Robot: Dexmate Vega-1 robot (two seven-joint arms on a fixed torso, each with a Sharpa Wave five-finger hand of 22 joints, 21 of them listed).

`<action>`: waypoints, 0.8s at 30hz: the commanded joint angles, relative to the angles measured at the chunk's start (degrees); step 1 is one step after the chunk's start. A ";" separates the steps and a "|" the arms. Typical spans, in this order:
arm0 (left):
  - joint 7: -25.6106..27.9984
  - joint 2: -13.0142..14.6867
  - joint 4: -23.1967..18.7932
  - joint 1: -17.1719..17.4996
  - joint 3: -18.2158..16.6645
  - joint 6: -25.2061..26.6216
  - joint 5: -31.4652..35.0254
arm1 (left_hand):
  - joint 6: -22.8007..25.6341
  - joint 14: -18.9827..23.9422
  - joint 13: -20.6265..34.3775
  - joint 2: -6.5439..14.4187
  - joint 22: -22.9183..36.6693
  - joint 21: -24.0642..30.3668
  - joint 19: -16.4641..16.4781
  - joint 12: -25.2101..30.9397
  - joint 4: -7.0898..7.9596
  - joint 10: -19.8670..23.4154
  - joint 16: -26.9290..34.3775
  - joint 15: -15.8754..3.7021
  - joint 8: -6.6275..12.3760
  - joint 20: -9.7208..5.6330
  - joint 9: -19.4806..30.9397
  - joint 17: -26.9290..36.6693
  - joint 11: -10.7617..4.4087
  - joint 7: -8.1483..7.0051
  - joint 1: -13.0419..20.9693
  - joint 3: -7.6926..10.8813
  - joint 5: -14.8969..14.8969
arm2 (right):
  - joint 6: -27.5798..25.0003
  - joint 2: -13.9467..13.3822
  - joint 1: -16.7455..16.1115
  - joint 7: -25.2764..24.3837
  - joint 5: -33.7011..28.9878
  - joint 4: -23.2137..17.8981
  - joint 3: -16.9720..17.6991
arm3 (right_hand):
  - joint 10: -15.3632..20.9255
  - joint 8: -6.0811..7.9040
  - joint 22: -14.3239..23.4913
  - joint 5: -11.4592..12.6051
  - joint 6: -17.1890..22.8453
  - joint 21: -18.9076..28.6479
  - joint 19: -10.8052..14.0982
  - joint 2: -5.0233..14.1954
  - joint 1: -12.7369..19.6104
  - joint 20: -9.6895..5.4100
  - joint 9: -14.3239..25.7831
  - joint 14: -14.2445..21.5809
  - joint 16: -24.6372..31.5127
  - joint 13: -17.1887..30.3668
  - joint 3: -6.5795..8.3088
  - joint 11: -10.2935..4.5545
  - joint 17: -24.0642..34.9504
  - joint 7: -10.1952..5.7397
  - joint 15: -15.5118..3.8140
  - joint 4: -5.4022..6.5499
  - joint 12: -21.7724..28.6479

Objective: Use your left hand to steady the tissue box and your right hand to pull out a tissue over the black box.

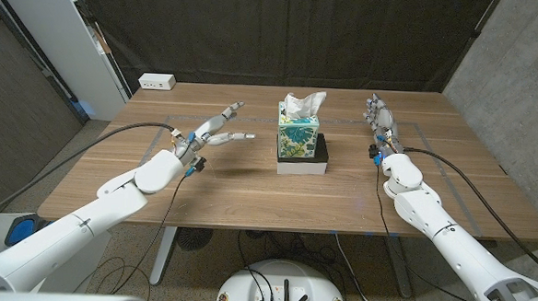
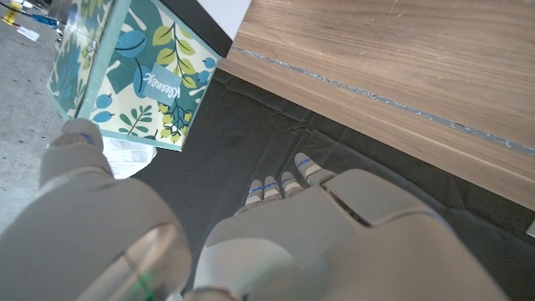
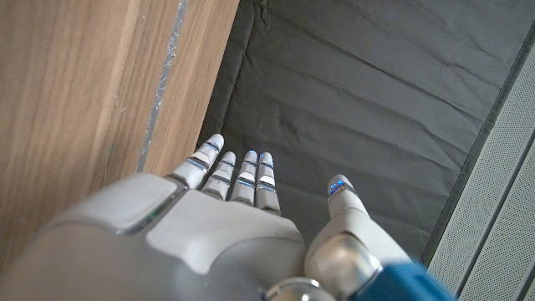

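Tissue box (image 1: pixel 298 135) on black box (image 1: pixel 303 161) mid-table, leaf print close in left wrist view, left hand (image 1: pixel 212 132) spread and empty beside it, right hand (image 1: pixel 379 115) straight-fingered, empty, near table's (image 1: pixel 248 191) far right edge

Wooden table (image 1: pixel 248 191) before me, plank grain running side to side, pale tape lines on top. Black curtain (image 1: pixel 284 31) hangs behind far edge, creased. White power strip (image 1: pixel 156 82) at far left corner of my table. White cabinet (image 1: pixel 67 39) to my left, grey wall (image 1: pixel 522 81) to my right. Grey floor (image 1: pixel 29 156) below left, cables trailing under table.
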 commanded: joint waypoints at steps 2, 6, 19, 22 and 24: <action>-4.33 -2.16 4.59 -4.85 2.92 -3.57 -0.83 | -18.56 -6.87 0.17 0.15 0.19 0.36 0.39 0.48 -0.11 -13.14 0.37 -0.37 0.36 -0.03 0.15 0.11 -0.46 -0.38 0.98 -0.55 0.65 | -0.87 -0.44 -0.30 -0.66 -0.86 -1.29 -0.20 | 0.53 -0.25 0.22 0.18 0.54 -0.28 0.13 0.35 -0.04 0.50 0.16 0.61 -0.32 0.33 0.21 -0.13 0.01 0.03 -0.55 -0.44 -0.03; -5.39 -3.03 6.06 -6.21 3.78 -4.76 -1.02 | -18.46 -6.75 0.17 0.19 0.19 0.35 0.49 0.46 -0.10 -13.06 0.34 -0.34 0.37 -0.02 0.14 0.11 -0.45 -0.43 1.11 -0.67 0.69 | -0.86 -0.41 -0.25 -0.70 -1.00 -1.30 -0.23 | 0.56 -0.28 0.22 0.19 0.52 -0.29 0.11 0.35 0.00 0.51 0.16 0.61 -0.35 0.33 0.19 -0.14 -0.01 0.06 -0.49 -0.56 -0.03; -8.25 -5.32 9.48 -9.28 6.05 -7.52 -1.63 | -18.19 -6.40 0.15 0.35 0.19 0.27 0.77 0.35 -0.03 -12.68 0.16 -0.30 0.31 0.04 0.13 0.10 -0.48 -0.45 1.71 -1.25 0.85 | -0.50 -0.57 -0.35 -0.66 -1.51 -1.41 -0.25 | 0.54 -0.29 0.22 0.21 0.58 -0.30 0.11 0.37 0.05 0.49 0.16 0.64 -0.42 0.33 0.13 -0.14 -0.04 0.03 -0.42 -0.81 -0.08; -8.93 -5.78 10.11 -9.87 6.54 -7.94 -1.78 | -18.04 -6.33 0.14 0.42 0.19 0.27 0.89 0.30 0.00 -12.61 0.11 -0.46 0.33 -0.09 0.13 0.10 -0.79 -0.62 1.89 -1.39 0.89 | -0.42 -0.56 -0.42 -0.66 -1.49 -1.53 -0.20 | 0.57 -0.29 0.22 0.21 0.58 -0.31 0.11 0.38 0.05 0.51 0.16 0.64 -0.43 0.33 0.11 -0.14 -0.04 0.15 -0.45 -0.86 -0.08; -9.15 -6.14 10.60 -10.24 6.84 -8.33 -1.73 | -18.02 -6.29 0.14 0.47 0.19 0.26 0.94 0.28 0.01 -12.59 0.09 -0.50 0.31 -0.08 0.13 0.10 -0.66 -0.64 1.98 -1.46 0.90 | -0.31 -0.56 -0.45 -0.62 -1.54 -1.56 -0.21 | 0.56 -0.30 0.22 0.21 0.58 -0.30 0.13 0.39 0.04 0.49 0.16 0.66 -0.43 0.33 0.10 -0.15 -0.04 0.08 -0.43 -0.88 -0.08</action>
